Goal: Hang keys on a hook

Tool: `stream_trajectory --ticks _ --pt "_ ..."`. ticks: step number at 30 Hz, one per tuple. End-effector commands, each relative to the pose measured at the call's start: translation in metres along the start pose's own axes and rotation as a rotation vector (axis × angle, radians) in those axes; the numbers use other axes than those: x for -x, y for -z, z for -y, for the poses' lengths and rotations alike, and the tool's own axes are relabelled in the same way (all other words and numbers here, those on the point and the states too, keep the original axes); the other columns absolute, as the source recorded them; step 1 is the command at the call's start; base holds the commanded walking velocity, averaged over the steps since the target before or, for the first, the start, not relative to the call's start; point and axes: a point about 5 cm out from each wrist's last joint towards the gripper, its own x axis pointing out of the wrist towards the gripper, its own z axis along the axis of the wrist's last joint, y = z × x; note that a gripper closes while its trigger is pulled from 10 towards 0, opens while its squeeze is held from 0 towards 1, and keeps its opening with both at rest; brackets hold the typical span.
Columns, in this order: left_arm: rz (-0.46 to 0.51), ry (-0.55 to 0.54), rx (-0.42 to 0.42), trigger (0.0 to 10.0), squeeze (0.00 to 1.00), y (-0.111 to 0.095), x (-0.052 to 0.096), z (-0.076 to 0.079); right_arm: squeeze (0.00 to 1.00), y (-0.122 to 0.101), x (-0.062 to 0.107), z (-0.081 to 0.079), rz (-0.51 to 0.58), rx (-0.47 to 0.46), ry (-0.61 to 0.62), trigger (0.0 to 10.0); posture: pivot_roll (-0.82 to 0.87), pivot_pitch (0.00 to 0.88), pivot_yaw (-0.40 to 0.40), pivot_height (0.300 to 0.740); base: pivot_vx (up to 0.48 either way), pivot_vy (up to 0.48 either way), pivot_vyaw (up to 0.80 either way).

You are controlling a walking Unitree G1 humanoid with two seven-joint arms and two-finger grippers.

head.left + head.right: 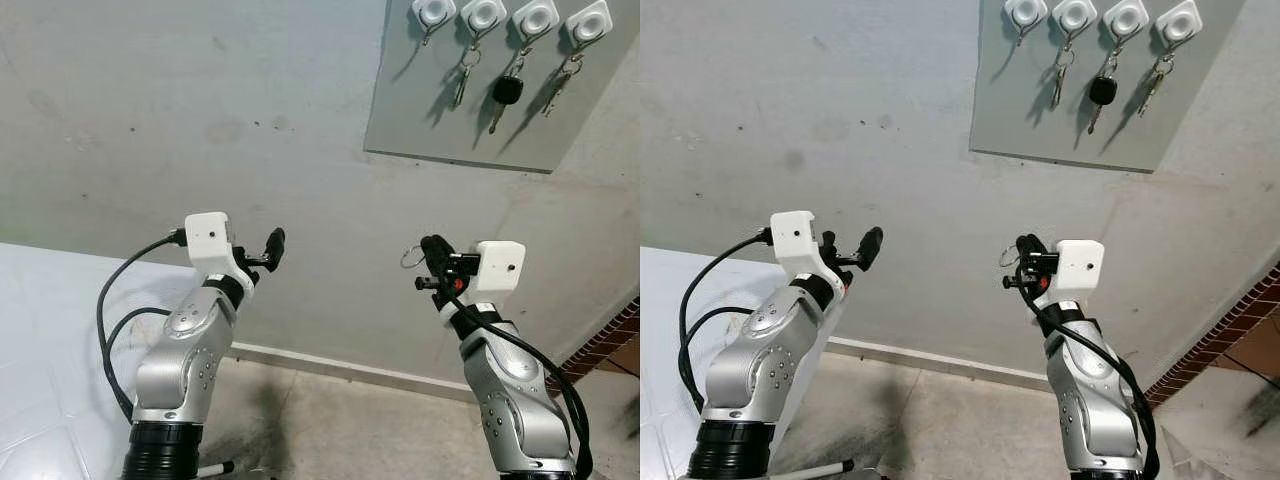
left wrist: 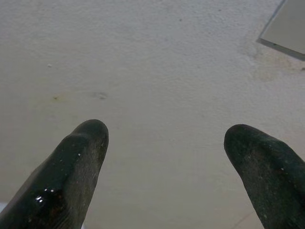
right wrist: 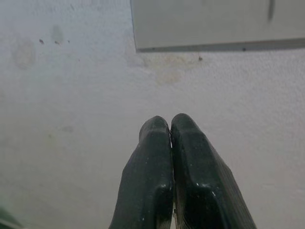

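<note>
1. Far left there's a white tiled surface (image 1: pixel 40 330) running along under the grey wall (image 1: pixel 200 110), which has a few dark specks and stains.
2. The left gripper (image 1: pixel 272 250) is raised in front of that wall, pointing up toward it. In its wrist view the two black fingers (image 2: pixel 78 164) sit well apart with just bare wall between them, so it's open and holding nothing.
3. Next over is the right gripper (image 1: pixel 434 255), raised to about the same height. Its fingers (image 3: pixel 152 176) are pressed tight together, and a small metal key ring (image 1: pixel 411 258) sticks out at the tip, so it's pinching the keys. Can't make out the keys themselves, just the ring.
4. Above and to the right is a grey board (image 1: pixel 440 110) on the wall, well above the right gripper, with four white hooks (image 1: pixel 434 12) in a row along the top.
5. The left hook looks bare. A silver key (image 1: pixel 461 84), a black-headed key (image 1: pixel 506 92) and another key bunch (image 1: pixel 560 82) hang from the other three.
6. Bottom right corner has a strip of brick (image 1: pixel 605 345) by the floor.
</note>
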Motion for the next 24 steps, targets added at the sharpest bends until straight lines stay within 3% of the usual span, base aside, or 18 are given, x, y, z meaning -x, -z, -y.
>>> stream_trajectory --ticks 1,18,24 --pt "0.047 0.043 -0.037 10.0 0.0 -0.0115 0.001 0.0048 0.0 -0.0083 -0.002 0.0005 0.041 -0.003 0.005 10.0 0.03 0.0 -0.009 0.702 0.48 0.0 0.0" --pt "0.036 0.038 -0.043 10.0 0.0 -0.0093 0.0023 0.0044 0.0 -0.0049 0.0002 0.0 0.041 -0.009 0.008 10.0 0.03 0.0 -0.005 0.702 0.473 0.0 0.0" --pt "0.041 0.002 -0.028 10.0 0.0 -0.0092 0.0018 0.0047 0.0 -0.0033 0.0007 0.0007 0.029 -0.009 0.011 10.0 0.03 0.0 -0.006 0.702 0.0 0.0 0.0"
